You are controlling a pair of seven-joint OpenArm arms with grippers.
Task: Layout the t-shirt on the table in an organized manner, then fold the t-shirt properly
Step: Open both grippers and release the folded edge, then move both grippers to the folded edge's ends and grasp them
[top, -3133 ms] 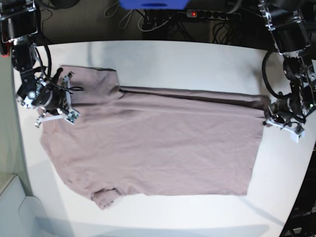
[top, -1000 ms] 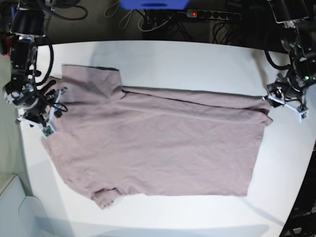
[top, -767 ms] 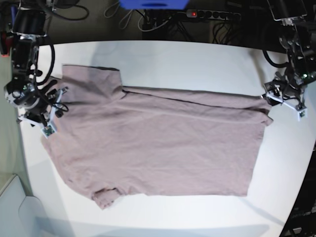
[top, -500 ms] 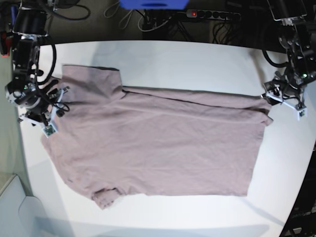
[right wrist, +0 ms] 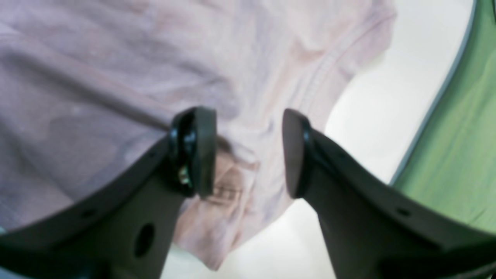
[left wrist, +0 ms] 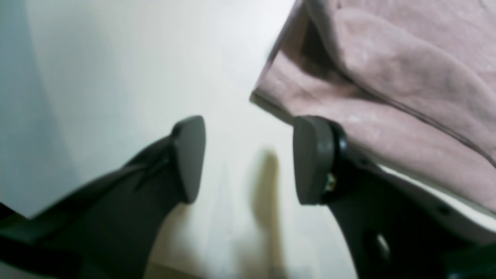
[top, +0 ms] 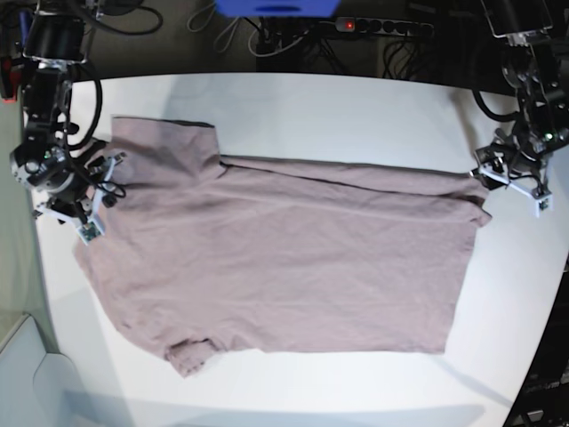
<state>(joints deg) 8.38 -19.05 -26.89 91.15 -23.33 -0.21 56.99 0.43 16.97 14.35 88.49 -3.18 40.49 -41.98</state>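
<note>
Both claws now released and lifted off the shirt, left claw and right claw apart and empty; shirt flat on surface, top edge doubled over, fold underway.

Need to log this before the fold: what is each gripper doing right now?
Left gripper: open, empty, beside the t-shirt hem corner.
Right gripper: open, empty, above the t-shirt collar.

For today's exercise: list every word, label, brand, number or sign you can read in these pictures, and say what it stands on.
No text can be read.
The t-shirt is plain, with no print showing.
A tag-like patch at its neck is too blurred to read.
The table carries no markings.
</note>
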